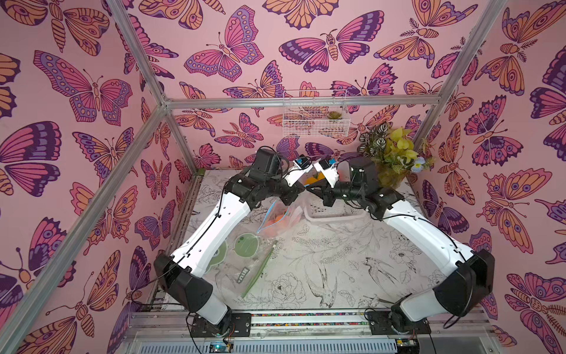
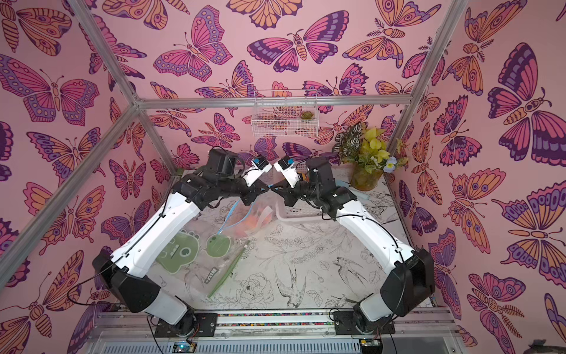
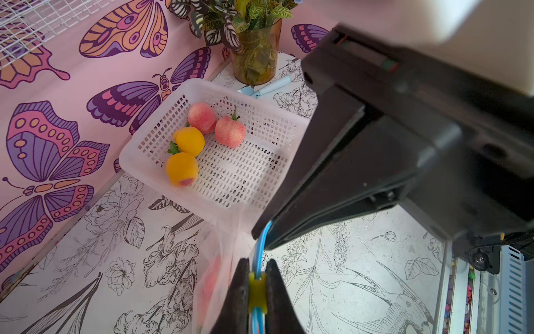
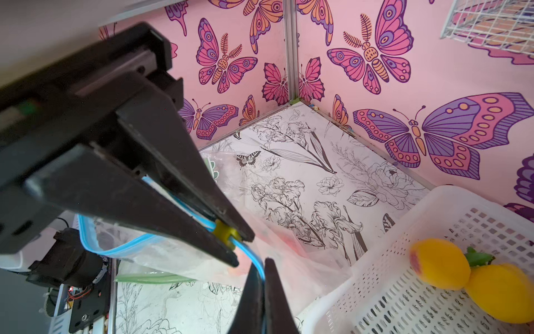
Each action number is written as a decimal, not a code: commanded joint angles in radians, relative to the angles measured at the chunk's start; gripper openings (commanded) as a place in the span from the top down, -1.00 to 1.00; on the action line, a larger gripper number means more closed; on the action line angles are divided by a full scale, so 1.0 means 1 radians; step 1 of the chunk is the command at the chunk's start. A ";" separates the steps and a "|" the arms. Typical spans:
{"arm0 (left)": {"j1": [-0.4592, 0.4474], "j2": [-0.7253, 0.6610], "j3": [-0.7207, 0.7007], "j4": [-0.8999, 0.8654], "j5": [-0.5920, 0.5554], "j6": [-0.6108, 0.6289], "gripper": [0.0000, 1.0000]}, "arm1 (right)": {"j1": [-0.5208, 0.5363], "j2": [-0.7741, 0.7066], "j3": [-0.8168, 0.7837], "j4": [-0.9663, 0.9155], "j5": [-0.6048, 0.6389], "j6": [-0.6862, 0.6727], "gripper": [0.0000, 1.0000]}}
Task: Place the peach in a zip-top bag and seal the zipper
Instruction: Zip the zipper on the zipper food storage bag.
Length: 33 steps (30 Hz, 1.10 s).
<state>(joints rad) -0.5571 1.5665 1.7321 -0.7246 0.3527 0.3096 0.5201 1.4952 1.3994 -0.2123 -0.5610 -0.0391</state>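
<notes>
A clear zip-top bag (image 1: 277,220) with a blue zipper hangs between my two grippers above the table, and both top views show it. An orange-pink peach (image 2: 255,219) shows through its plastic, and it is a red blur (image 3: 212,283) in the left wrist view. My left gripper (image 3: 257,263) is shut on the yellow zipper slider (image 3: 257,289). My right gripper (image 4: 261,261) is shut on the blue zipper strip (image 4: 254,260) close beside the slider (image 4: 224,231). The two grippers' tips nearly touch (image 1: 306,191).
A white plastic basket (image 3: 127,156) behind the bag holds several more peaches, pink (image 3: 229,131) and yellow (image 3: 182,169). A second bag with a green zipper (image 1: 257,269) lies flat on the table near the left arm. A plant vase (image 1: 389,174) stands in the back right corner. A wire basket (image 1: 315,113) hangs on the back wall.
</notes>
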 commanded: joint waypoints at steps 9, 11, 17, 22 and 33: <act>0.011 -0.104 -0.055 -0.060 -0.078 -0.006 0.85 | -0.027 -0.037 -0.039 0.053 0.234 0.086 1.00; 0.011 -0.114 -0.064 -0.062 -0.089 -0.007 0.84 | -0.026 -0.038 -0.042 0.064 0.253 0.097 1.00; 0.011 -0.143 -0.089 -0.068 -0.113 -0.015 0.84 | -0.025 -0.035 -0.043 0.086 0.294 0.129 1.00; 0.011 -0.167 -0.107 -0.074 -0.115 -0.023 0.85 | -0.024 -0.032 -0.045 0.108 0.330 0.146 1.00; 0.011 -0.212 -0.144 -0.076 -0.151 -0.032 0.84 | -0.022 -0.026 -0.041 0.149 0.422 0.172 1.00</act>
<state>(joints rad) -0.5568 1.4109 1.6047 -0.7113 0.2302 0.2882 0.5278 1.4769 1.3651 -0.0998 -0.3244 0.1062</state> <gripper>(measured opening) 0.100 0.055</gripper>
